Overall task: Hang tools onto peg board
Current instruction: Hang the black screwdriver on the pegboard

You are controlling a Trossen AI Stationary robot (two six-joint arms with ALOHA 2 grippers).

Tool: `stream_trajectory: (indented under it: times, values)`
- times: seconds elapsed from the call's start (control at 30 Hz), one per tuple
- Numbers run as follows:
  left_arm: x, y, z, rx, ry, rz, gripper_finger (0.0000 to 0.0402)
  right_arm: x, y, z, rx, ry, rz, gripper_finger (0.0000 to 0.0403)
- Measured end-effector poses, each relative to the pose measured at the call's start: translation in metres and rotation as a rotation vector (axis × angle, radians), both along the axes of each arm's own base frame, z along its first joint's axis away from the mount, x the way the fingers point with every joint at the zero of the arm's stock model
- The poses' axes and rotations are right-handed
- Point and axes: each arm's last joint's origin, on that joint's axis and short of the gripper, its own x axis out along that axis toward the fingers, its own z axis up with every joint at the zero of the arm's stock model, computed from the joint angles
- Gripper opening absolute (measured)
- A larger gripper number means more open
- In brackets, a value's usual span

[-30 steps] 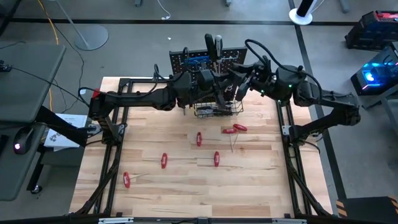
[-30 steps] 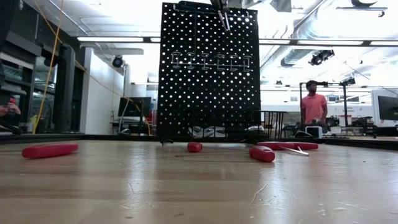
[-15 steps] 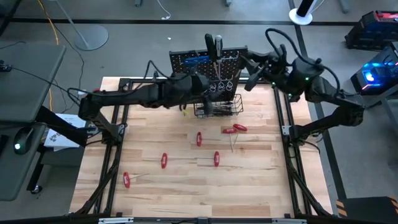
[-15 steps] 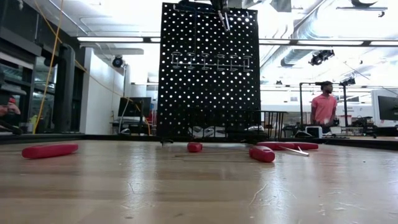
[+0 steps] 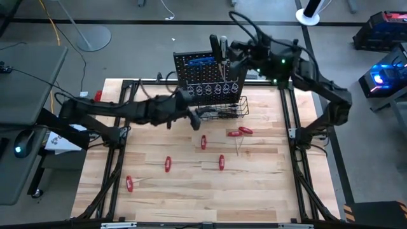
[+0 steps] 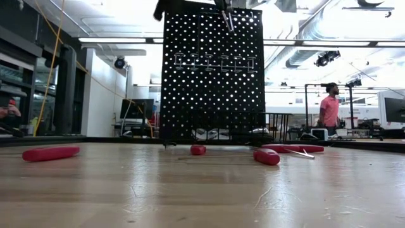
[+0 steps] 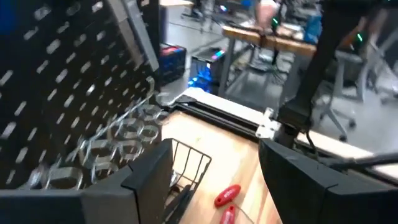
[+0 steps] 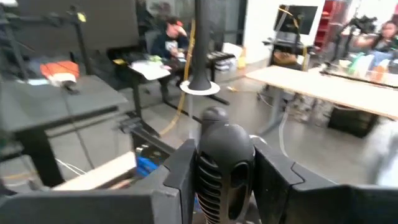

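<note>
Right gripper (image 8: 224, 180) is up at the top edge of the peg board (image 5: 191, 67), jaws clamped on a black screwdriver handle (image 8: 224, 155) that stands upright between them, probably so the shaft can drop straight down into a holder on the board. A second black handle (image 5: 215, 44) pokes up just beside it in the high view, so that makes two black-handled tools at the board's top, plus one blue tool (image 5: 202, 62) lying against the panel.

Left gripper (image 7: 211, 180) hangs just in front of the wire basket (image 7: 186, 165), jaws spread apart and empty, nothing between them. Beyond those jaws the row of metal loop hooks (image 7: 127, 130) runs along the board; the low view shows about six loops.

On the wooden table (image 5: 267, 191), well clear of both grippers, I count six red-handled tools (image 5: 203, 142): one single near the basket, a pair touching beside it, two further out, one near the far corner. Those look like the left arm's pickings
</note>
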Motion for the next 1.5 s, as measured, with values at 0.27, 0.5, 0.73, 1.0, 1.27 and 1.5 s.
stream_trajectory:
  times: [0.27, 0.5, 0.73, 1.0, 1.27, 1.5]
  values:
    - [-0.017, -0.014, -0.012, -0.001, -0.035, 0.081, 0.0229, -0.014, -0.012, 0.001, 0.086, 0.004, -0.076, 0.0106]
    - [-0.016, -0.013, -0.012, 0.023, -0.025, 0.080, 0.0229, -0.011, -0.019, -0.011, 0.162, -0.019, -0.024, 0.0106]
    - [-0.016, -0.011, -0.013, 0.025, -0.021, 0.089, 0.0229, -0.007, -0.021, -0.007, 0.129, -0.057, -0.025, 0.0106]
    - [-0.017, -0.011, -0.013, 0.016, -0.027, 0.093, 0.0229, 0.000, -0.030, -0.010, 0.130, -0.064, -0.043, 0.0106]
    - [-0.017, -0.011, -0.013, 0.011, -0.030, 0.096, 0.0229, 0.014, -0.039, -0.019, 0.102, -0.019, -0.080, 0.0106]
    - [-0.017, -0.011, -0.013, 0.010, -0.030, 0.096, 0.0229, 0.015, -0.040, -0.021, 0.087, -0.009, -0.130, 0.0106]
